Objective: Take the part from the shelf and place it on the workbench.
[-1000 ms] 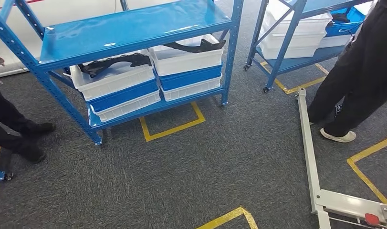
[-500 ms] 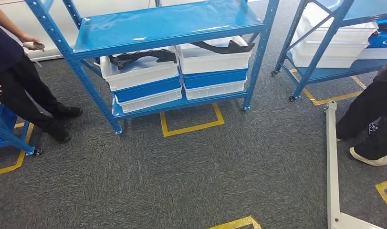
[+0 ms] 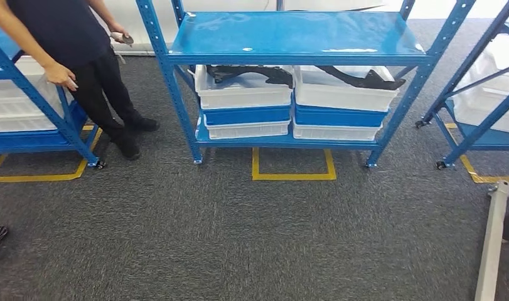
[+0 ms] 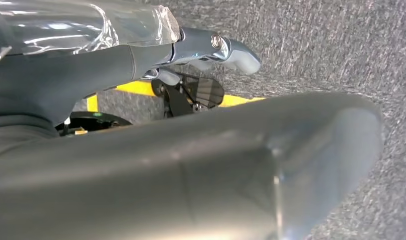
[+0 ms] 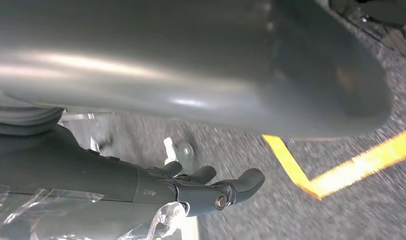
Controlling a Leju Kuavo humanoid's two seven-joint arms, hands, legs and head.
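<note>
Head view: blue shelf [image 3: 289, 34] sitting centre on grey carpet [image 3: 239, 232], stacked white and blue bins [image 3: 242, 97] resting on its lower level. Black part [image 3: 248, 73] lying across the top left bin, a second black part [image 3: 361, 76] lying across the top right bin. Person [image 3: 82, 44] standing beside the shelf's left post. Yellow tape [image 3: 294, 175] running under the shelf. Left hand [image 4: 211, 50] hanging over carpet, fingers [image 4: 238, 52] extended, gripping nothing. Right hand [image 5: 211, 187] hanging too, fingers [image 5: 246, 180] loosely curled but apart, gripping nothing.

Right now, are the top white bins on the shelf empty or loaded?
Loaded: a black part lies in the left bin, another in the right bin.
</note>
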